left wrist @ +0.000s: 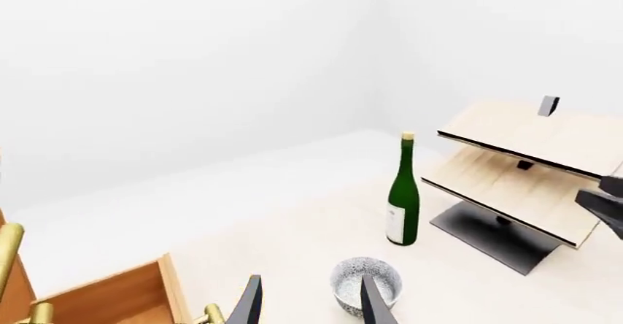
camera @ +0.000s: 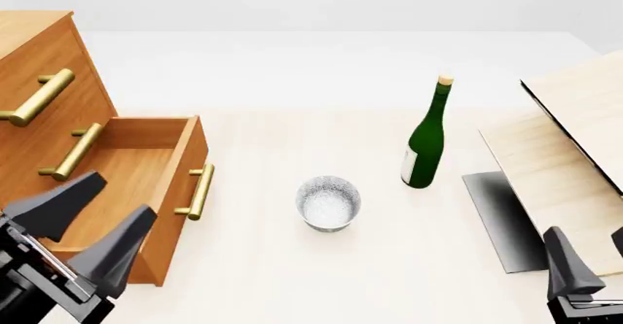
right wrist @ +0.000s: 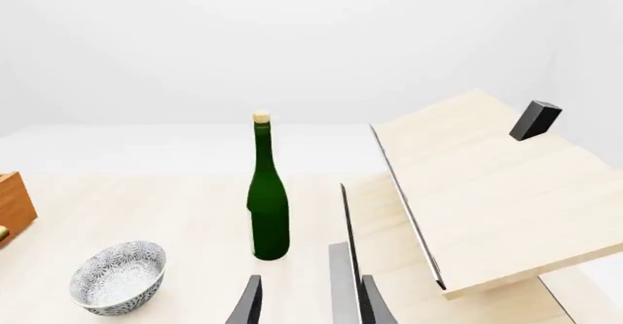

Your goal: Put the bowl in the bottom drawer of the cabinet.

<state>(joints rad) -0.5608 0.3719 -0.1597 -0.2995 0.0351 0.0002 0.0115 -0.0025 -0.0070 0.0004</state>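
Note:
The speckled white bowl stands upright on the table, between the cabinet and a green bottle. The bottom drawer is pulled out, its brass handle facing the bowl. My left gripper hovers open over the drawer's near corner, well to the left of the bowl. In the left wrist view the bowl shows just past one finger, untouched. My right gripper is open at the near right, holding nothing; its wrist view shows the bowl far off to the side.
The tall green bottle stands upright right of the bowl. Pale wooden boards on a dark base slant over the table's right side, close to the right gripper. Two upper drawer fronts are shut.

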